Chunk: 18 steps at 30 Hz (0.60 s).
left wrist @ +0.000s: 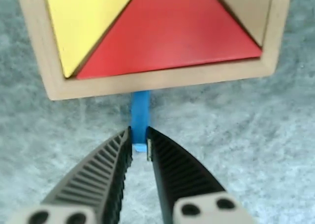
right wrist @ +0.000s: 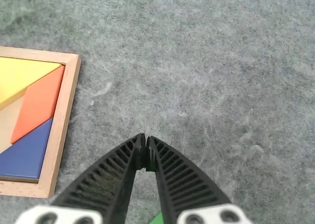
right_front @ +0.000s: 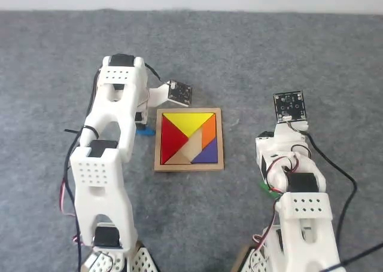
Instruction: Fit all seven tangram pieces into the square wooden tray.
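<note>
The square wooden tray (right_front: 189,166) sits mid-table on the grey felt (right_front: 299,57), between the two arms. Inside it there's a yellow triangle (right_front: 188,121) along the far side, a red triangle (right_front: 172,139) on the left, an orange piece (right_front: 208,136) on the right and a dark blue triangle (right_front: 206,154) in the near right corner. The pale wood-coloured patch (right_front: 187,152) in the near middle could be pieces or bare floor, can't tell which. The left gripper (left wrist: 139,138) is just left of the tray, pinching a light blue piece (left wrist: 140,111) that stands on edge with its far end right up against the tray's outer left wall. The right gripper (right wrist: 146,145) is over bare felt to the right of the tray, fingers pressed together on nothing. A green piece (right_front: 264,188) peeks out from under the right arm, well clear of the tray.
</note>
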### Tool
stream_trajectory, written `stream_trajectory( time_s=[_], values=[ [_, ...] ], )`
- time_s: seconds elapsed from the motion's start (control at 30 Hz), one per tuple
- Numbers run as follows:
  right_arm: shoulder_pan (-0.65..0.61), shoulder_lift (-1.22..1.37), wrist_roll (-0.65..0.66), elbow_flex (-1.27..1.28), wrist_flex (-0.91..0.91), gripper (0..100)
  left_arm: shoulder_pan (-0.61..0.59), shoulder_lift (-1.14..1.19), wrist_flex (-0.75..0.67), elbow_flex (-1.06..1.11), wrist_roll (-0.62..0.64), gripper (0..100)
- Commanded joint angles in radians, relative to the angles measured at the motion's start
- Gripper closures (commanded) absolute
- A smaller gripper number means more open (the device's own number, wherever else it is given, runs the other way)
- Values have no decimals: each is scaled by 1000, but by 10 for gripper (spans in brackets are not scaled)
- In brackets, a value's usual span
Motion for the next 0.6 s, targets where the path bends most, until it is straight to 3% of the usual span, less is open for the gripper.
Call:
stream_trajectory(
  time_s=[0.0,0.33,0.57],
  values=[
    [8,5,12,-5,-19,991,2,20,28,2,2,963],
    [5,5,12,-5,-16,991,-2,23,38,2,8,926],
    [7,5,12,-5,-16,991,-2,23,35,2,8,974]
  ],
)
